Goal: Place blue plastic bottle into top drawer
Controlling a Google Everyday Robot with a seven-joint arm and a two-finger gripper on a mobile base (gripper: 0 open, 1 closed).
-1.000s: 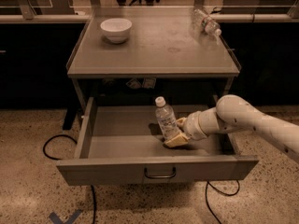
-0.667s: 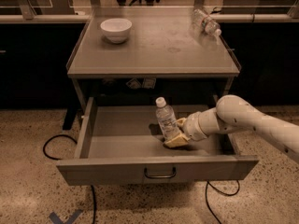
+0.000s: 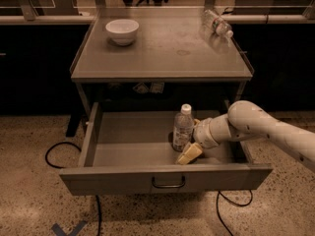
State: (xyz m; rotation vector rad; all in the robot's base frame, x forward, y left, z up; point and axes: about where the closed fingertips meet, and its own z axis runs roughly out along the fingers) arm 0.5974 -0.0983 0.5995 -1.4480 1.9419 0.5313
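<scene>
The blue plastic bottle (image 3: 183,128) stands upright inside the open top drawer (image 3: 123,178), right of centre, at the end effector (image 3: 189,141). Clenched or released, I cannot tell. Judged left: letting go and withdrawing.

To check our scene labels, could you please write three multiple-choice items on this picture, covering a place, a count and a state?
1. Where is the blue plastic bottle?
A. on the floor
B. in the top drawer
C. on a shelf

2. How many bowls stand on the table?
A. one
B. none
C. three

3. How is the top drawer?
A. shut
B. taken out
C. pulled open

Key:
1 B: the bottle stands upright inside the drawer, with the end effector right beside it.
2 A: a single white bowl sits at the back left.
3 C: its inside shows in front of the table.
</scene>
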